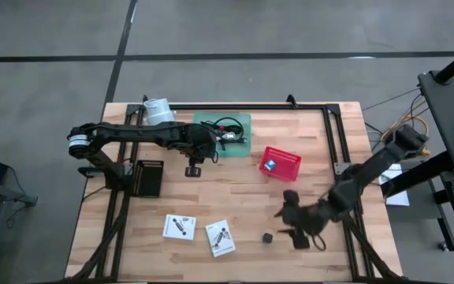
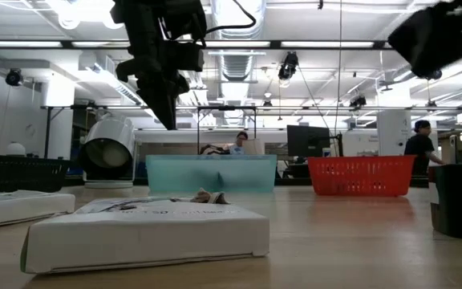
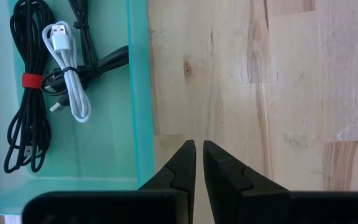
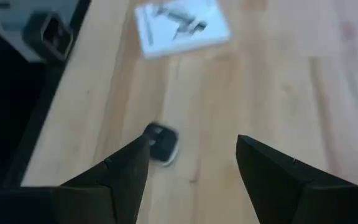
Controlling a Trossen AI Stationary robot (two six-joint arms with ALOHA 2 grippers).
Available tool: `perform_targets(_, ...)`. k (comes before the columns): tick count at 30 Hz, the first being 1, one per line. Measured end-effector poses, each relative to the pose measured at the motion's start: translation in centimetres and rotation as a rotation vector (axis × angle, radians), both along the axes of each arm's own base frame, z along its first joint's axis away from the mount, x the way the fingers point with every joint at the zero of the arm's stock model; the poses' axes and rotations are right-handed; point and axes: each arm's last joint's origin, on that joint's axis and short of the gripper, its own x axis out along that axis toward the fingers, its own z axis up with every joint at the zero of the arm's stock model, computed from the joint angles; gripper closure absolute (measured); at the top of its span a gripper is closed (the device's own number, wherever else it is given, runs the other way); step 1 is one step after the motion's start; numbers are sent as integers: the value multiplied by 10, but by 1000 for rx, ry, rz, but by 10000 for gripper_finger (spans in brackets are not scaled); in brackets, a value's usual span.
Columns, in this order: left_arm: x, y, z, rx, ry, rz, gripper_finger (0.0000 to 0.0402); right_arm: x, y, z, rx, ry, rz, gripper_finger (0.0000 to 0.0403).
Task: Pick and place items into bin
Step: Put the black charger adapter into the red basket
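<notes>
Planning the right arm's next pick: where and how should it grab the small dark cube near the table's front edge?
Across the dark cube's two opposite side faces, coming straight down. It sits alone on bare table, and the right end effector is open beside it.

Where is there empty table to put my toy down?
Bare wood lies between the red basket and the two white cards, and along the far edge right of the teal tray. It is crowded by the right hand near the dark cube.

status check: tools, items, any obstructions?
Left tool shut, empty, beside teal bin holding cables. Right tool open, above dark cube. Two white cards on table. No obstruction visible.
</notes>
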Motion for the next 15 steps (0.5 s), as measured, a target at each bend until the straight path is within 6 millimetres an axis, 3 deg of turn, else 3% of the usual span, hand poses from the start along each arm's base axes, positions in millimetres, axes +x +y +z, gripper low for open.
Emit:
perform_targets(4, 0, 0, 0, 0, 0, -1, 387, 4, 18, -26, -43, 53, 27, 175)
perform_targets(8, 0, 0, 0, 0, 0, 0, 387, 11, 26, -48, -26, 129, -53, 161)
perform_targets(15, 0, 0, 0, 0, 1, -1, 387, 25, 41, -58, 30, 165, -133, 112)
